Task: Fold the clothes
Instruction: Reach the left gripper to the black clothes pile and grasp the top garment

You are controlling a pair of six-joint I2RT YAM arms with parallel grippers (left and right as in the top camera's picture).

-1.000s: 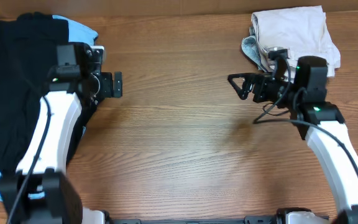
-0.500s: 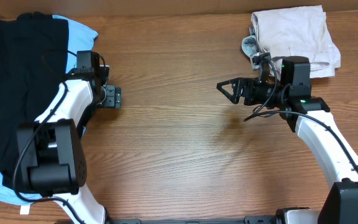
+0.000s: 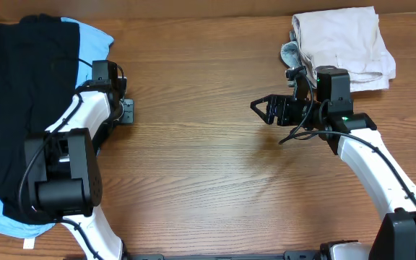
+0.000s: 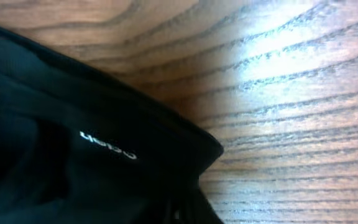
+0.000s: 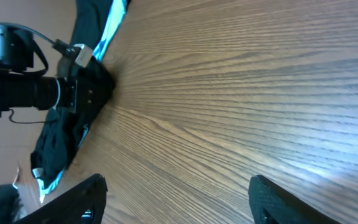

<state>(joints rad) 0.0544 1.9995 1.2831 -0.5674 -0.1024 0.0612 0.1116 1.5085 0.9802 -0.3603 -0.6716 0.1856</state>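
Showing white lettering (image 4: 107, 144) on black shirt (image 4: 48, 112) | left wrist view only

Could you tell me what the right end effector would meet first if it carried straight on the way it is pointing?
Bare wooden table looks free; first in line seems the table top itself, though height is unclear.
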